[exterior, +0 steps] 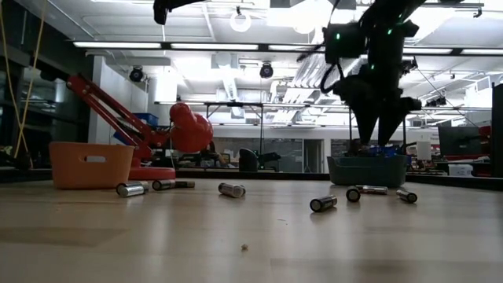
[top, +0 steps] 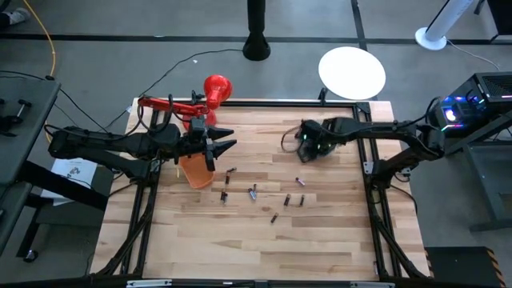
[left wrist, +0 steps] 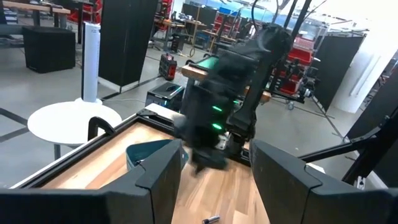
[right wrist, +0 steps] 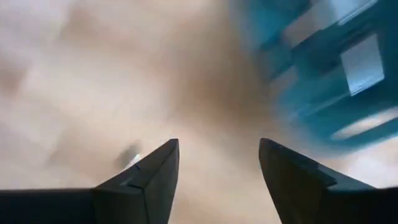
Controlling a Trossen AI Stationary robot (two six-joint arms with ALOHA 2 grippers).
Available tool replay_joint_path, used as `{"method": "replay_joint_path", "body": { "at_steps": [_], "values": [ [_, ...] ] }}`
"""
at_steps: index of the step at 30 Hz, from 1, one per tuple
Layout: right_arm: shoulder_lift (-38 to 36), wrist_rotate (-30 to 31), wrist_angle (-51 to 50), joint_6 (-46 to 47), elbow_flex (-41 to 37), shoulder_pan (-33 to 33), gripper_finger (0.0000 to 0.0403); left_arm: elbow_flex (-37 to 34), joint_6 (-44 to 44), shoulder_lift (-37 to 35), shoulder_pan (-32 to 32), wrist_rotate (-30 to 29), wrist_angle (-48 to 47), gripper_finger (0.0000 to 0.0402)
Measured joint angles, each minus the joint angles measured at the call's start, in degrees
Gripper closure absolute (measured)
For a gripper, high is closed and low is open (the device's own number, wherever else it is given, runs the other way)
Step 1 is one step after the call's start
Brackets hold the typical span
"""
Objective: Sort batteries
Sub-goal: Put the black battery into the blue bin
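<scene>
At the left we see the left gripper (top: pixel 226 140) hanging spread and empty over the small orange plastic bin (top: pixel 194 170). Mid-table, the tiny dark and silvery cylindrical batteries (top: pixel 254 192) lie loose on the pale wooden tabletop (top: pixel 240 240). Rightward, the right gripper (top: pixel 303 149) stands parted, holding nothing (just above the teal plastic bin (exterior: pixel 368 170)).

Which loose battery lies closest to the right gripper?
The battery lying alone just below the right gripper in the high view; the other batteries lie farther left or lower.
</scene>
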Motion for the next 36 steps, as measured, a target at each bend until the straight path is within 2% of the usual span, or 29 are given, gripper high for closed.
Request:
{"method": "replay_joint_path", "body": {
  "at_steps": [3, 8, 11, 14, 17, 21, 25, 28, 31, 32, 36],
  "values": [
    [0.0, -3.4, -0.2, 8.8, -0.2, 9.0, 0.0182, 0.0, -0.5, 0.0, 0.0, 0.1, 0.0, 0.0222],
    [1.4, -2.3, 1.1, 32.5, -1.7, 23.7, 0.0181, 0.0, -0.7, 0.0, 0.0, 0.5, -0.1, 0.0222],
    [3.9, 1.0, 4.9, 46.3, -2.1, 28.7, 0.0181, 0.0, -0.6, 0.0, 0.0, 0.5, 0.0, 0.0222],
    [7.4, 2.7, 10.7, 53.2, -2.1, 30.6, 0.0181, 0.0, -0.9, 0.0, 0.0, 0.5, 0.1, 0.0222],
    [11.3, 2.6, 14.6, 55.5, -2.1, 30.7, 0.0182, 0.0, -1.1, 0.0, 0.0, 0.5, 0.1, 0.0222],
    [15.8, 2.7, 14.4, 59.5, -2.0, 30.3, 0.0190, 0.0, -1.0, 0.0, 0.0, 0.9, 0.1, 0.0222],
    [18.7, 2.3, 14.0, 59.6, -1.7, 30.2, 0.0211, 0.0, -1.0, 0.0, 0.0, 2.5, 0.0, 0.0222],
    [19.2, 2.3, 11.9, 59.1, -1.7, 30.9, 0.0262, 0.0, -1.0, 0.0, 0.0, 3.3, -0.1, 0.0222],
    [17.7, 3.9, 8.9, 59.0, -1.9, 31.5, 0.0359, 0.0, -1.0, 0.0, 0.0, 3.3, -0.3, 0.0222],
    [16.8, 4.7, 8.8, 58.1, -1.9, 31.6, 0.0378, 0.0, -1.0, 0.0, 0.0, 3.3, -0.3, 0.0222],
    [10.5, 9.2, 4.4, 55.8, -2.4, 30.0, 0.0379, 0.0, -0.6, 0.0, 0.0, 3.3, -0.4, 0.0222]
  ]
}}
